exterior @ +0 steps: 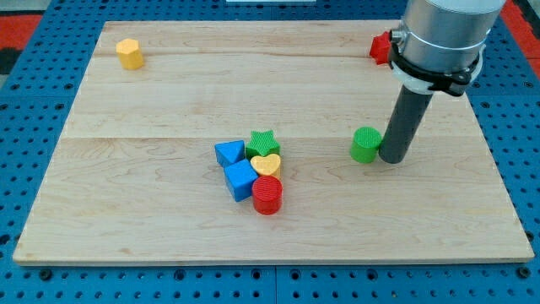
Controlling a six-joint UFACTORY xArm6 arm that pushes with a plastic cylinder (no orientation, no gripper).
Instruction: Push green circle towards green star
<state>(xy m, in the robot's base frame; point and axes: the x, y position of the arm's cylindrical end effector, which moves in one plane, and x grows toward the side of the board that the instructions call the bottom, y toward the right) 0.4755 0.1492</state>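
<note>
The green circle [365,144] stands on the wooden board [169,101], right of centre. My tip [391,158] rests on the board right against the circle's right side. The green star [263,142] lies to the circle's left, near the board's middle, at the top of a tight cluster of blocks. A stretch of bare board separates the circle from the star.
The cluster also holds a blue block [229,154], a blue cube [240,180], a yellow heart [266,165] and a red cylinder [267,194]. A yellow block [129,53] sits at the top left. A red block [380,48] at the top right is partly hidden by the arm.
</note>
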